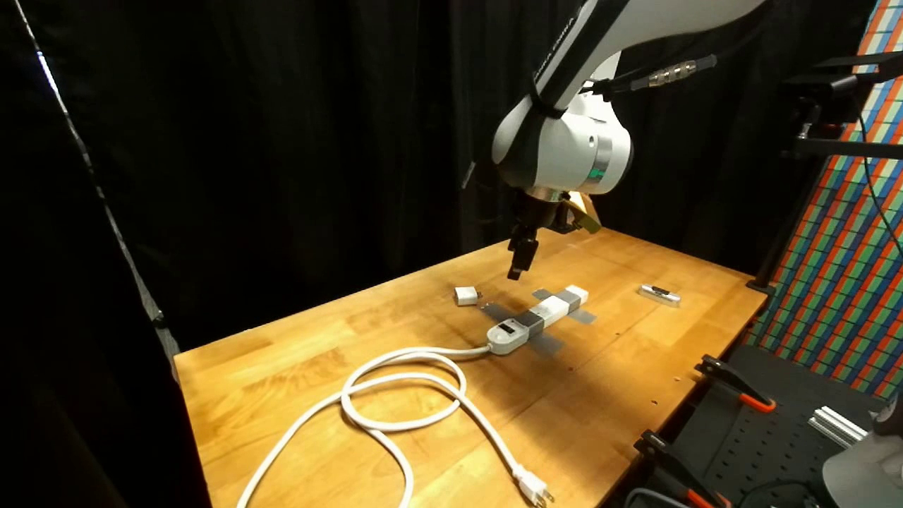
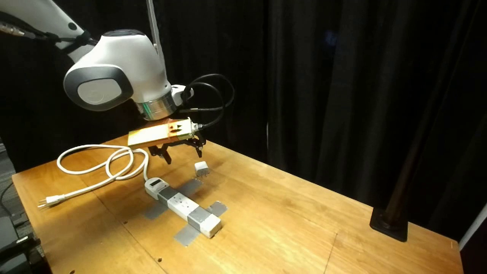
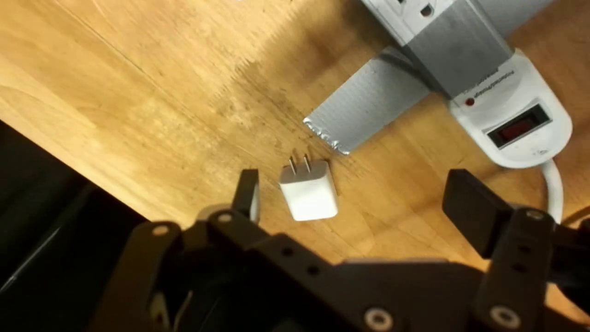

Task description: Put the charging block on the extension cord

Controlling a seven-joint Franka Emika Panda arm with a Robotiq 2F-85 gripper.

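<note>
Blk 2-finger claw (image 3: 357,203): fingers apart
Wht cubic chg. block (image 3: 311,196): on brn wood counter (image 2: 289,224), nr wht looped ext. cord (image 1: 550,309)

There is one table (image 2: 304,213), with one robot arm (image 2: 133,64) above it bearing one gripper (image 2: 184,158) with two fingers (image 3: 474,212). The charging block (image 3: 310,197) counts one, with two prongs (image 3: 293,165). There is one extension cord (image 1: 508,339), with one socket strip (image 2: 182,204) and one plug (image 2: 55,199); the strip carries one rocker switch (image 3: 518,125) and one red dot (image 3: 469,102). Two bands of grey tape (image 2: 169,193) cross it, and four tape ends (image 2: 186,235) lie on the wood. Also seen are one small white piece with a dark top (image 1: 659,295), two clamps (image 1: 730,382) and one black base plate (image 2: 389,229). The outlets (image 3: 425,11) cannot be counted surely, tape covering parts of the strip.
</note>
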